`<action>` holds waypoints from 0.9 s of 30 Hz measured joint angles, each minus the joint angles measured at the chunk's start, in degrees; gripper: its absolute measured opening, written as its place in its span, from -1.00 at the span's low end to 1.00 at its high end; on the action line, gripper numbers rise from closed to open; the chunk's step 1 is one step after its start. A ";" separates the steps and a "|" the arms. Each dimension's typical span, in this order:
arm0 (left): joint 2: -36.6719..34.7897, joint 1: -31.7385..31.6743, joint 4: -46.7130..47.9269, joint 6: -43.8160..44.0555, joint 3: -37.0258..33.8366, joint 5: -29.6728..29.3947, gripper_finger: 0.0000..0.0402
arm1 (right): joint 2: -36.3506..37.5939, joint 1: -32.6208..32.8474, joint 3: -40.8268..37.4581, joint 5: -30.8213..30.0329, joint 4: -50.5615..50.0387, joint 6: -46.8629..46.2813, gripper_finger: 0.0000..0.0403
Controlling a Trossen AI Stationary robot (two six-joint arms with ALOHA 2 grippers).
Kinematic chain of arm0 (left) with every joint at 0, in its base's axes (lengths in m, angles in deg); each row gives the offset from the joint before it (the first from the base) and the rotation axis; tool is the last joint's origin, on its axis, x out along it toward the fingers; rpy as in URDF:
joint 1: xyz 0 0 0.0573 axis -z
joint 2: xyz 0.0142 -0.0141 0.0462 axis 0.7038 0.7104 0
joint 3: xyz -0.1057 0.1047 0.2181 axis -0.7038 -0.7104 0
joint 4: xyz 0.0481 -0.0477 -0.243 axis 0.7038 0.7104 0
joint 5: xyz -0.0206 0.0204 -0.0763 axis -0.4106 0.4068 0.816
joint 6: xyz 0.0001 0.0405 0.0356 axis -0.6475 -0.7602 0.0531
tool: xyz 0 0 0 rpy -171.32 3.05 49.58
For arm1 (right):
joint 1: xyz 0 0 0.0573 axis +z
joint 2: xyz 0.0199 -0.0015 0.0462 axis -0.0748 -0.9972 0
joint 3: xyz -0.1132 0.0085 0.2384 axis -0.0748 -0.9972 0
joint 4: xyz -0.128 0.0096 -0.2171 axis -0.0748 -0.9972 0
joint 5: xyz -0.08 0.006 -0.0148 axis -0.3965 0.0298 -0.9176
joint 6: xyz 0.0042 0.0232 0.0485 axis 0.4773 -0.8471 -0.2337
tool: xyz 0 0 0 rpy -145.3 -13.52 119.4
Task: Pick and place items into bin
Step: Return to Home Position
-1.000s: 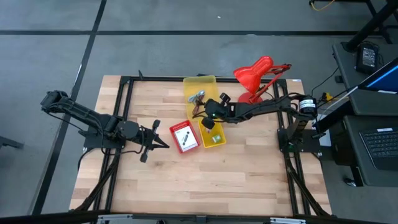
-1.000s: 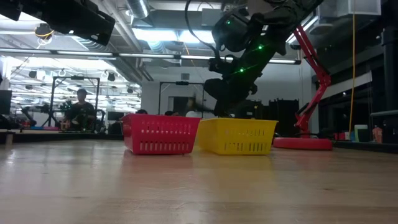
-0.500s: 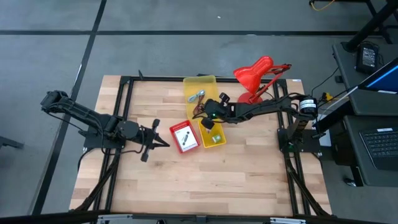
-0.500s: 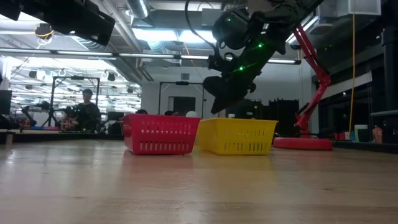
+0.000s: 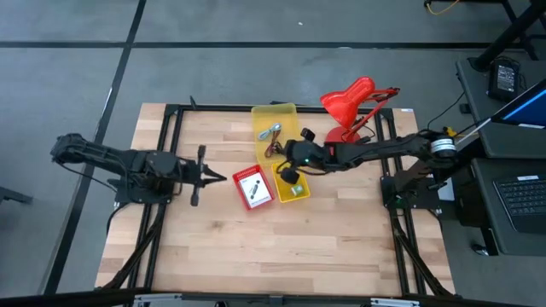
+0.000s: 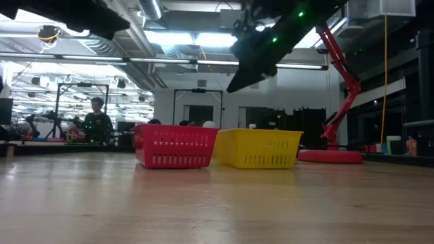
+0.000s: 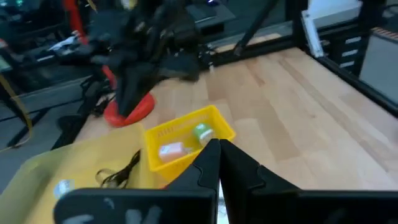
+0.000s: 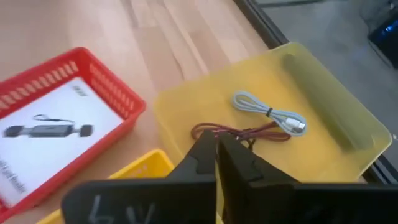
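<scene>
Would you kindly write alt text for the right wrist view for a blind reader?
A yellow bin holds a grey cable and a dark red cord; beside it, a red bin holds a white box. The right tool, shut, points towards them.

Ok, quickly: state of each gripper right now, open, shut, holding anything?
Left gripper: shut, holding nothing, over the table beside the red bin.
Right gripper: shut, holding nothing, up above the yellow bins.
</scene>
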 joint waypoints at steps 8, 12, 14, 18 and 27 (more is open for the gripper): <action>-12.74 -5.74 0.01 0.06 -7.35 1.59 -0.98 | 7.39 2.83 -13.56 0.23 15.47 0.10 -1.00; -20.13 -8.12 -0.53 0.02 -11.42 1.63 -0.98 | 12.76 3.78 -20.99 1.90 22.96 0.08 -1.00; -23.82 -9.18 -0.33 0.41 -12.73 2.25 -0.98 | 16.03 4.18 -24.16 2.03 25.66 -0.03 -1.00; -30.26 -11.07 -0.56 -0.34 -14.75 5.77 -0.98 | 22.10 5.12 -28.87 2.04 29.35 -0.12 -1.00; -35.35 -15.57 0.55 -1.42 -17.00 8.40 -0.98 | 32.04 7.70 -35.97 6.43 32.85 1.44 -1.00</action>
